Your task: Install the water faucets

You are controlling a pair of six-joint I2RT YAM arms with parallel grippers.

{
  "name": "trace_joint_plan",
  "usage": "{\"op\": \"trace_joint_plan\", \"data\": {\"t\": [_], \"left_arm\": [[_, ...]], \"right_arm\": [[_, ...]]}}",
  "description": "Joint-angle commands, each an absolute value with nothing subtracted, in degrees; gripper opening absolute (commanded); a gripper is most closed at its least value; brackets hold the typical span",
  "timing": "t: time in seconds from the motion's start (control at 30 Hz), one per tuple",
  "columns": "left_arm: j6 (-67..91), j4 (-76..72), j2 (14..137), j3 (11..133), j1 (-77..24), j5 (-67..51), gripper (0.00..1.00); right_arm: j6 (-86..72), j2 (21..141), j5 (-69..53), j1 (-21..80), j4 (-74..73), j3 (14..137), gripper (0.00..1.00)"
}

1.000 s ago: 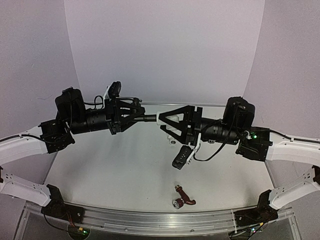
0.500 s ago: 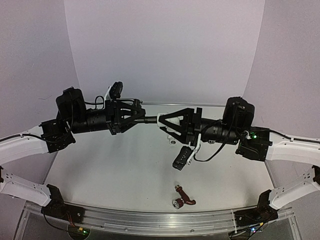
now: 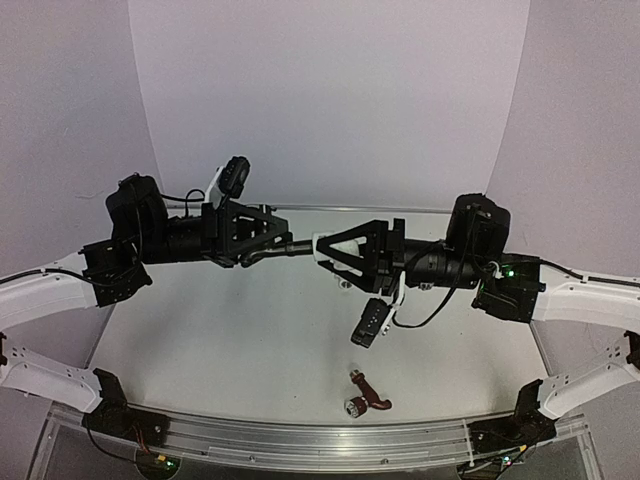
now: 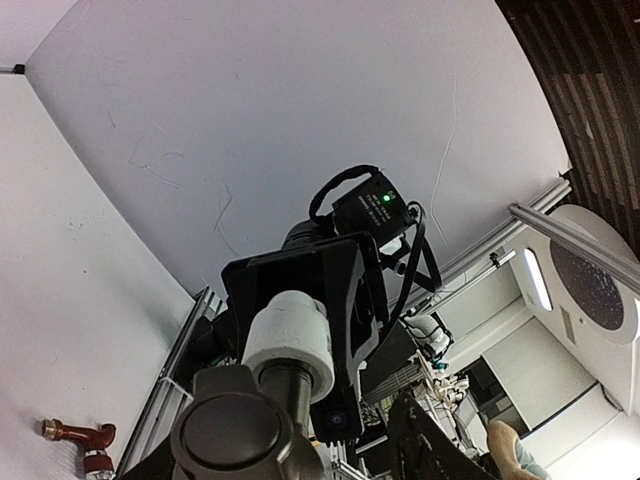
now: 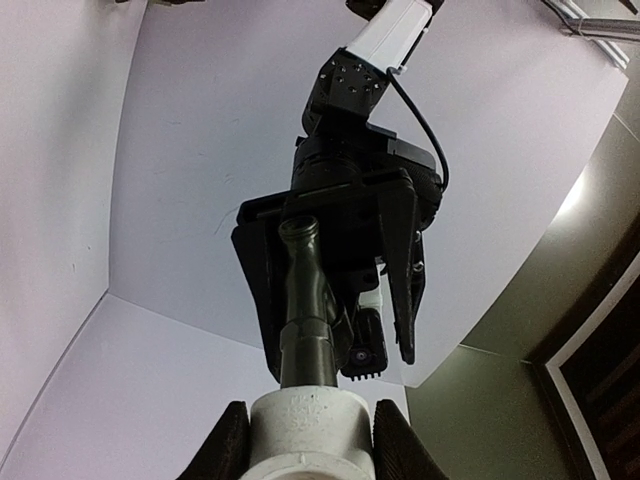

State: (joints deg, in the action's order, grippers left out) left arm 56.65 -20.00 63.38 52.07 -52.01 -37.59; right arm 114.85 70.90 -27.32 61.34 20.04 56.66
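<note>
The dark grey water faucet [image 3: 291, 247] hangs in mid-air between the arms, its stem seated in a white elbow fitting [image 3: 321, 246]. My right gripper [image 3: 328, 250] is shut on that fitting [image 5: 310, 430], a finger [image 5: 225, 445] pressed to each side, and the faucet [image 5: 305, 300] points away from it. My left gripper [image 3: 278, 243] is open around the faucet's handle end [image 4: 232, 432]. One of its fingers [image 4: 435, 450] stands well apart from the faucet. The reddish-brown faucet [image 3: 368, 395] lies on the table near the front edge, also in the left wrist view [image 4: 80, 436].
An aluminium rail [image 3: 320, 440] runs along the near table edge between the arm bases. White backdrop walls close in behind and on both sides. The right wrist camera [image 3: 368, 323] sits on the near side of the right gripper, above the table.
My left gripper's jaws have spread and let go of the dark faucet, and its wrist has tilted up a little. The right gripper keeps its grip on the white fitting.
</note>
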Motion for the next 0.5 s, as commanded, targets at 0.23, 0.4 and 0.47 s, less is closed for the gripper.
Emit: {"op": "trace_joint_plan", "data": {"t": [0.23,0.4,0.47], "left_arm": [[53.6,-23.6,63.1,51.4,-52.2,-44.2,0.33],[53.4,-24.3,62.7,51.0,-52.3,-44.3,0.2],[53.4,-24.3,62.7,51.1,-52.3,-44.5,0.14]], "right_arm": [[121.0,68.2,-28.8,61.7,25.0,57.9,0.0],[120.4,67.8,-28.5,61.6,25.0,57.7,0.0],[120.4,67.8,-28.2,61.6,25.0,57.6,0.0]]}}
